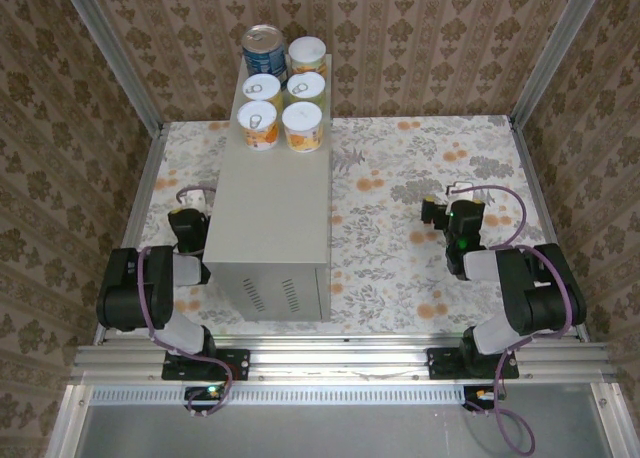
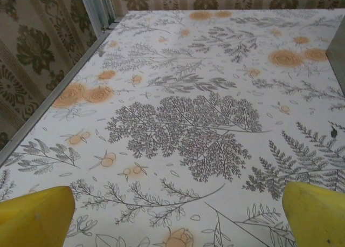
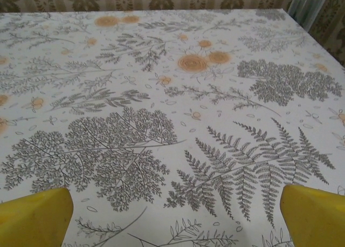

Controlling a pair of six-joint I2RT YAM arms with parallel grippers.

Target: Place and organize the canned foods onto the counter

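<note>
Our left hand [image 2: 175, 217] and right hand [image 3: 175, 217] are hanging empty, fingers apart. We are seeing six tins [image 1: 303, 86] standing on the grey tabletop [image 1: 275, 198].

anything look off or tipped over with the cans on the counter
Nothing stands out. All six cans stand upright in a tidy two-by-three block at the far end of the grey counter, the taller blue-labelled can at the back left.

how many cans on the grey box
6, in two columns at the far end of the grey box: blue can back left, five orange cans filling the other spots. None look hidden.
</note>
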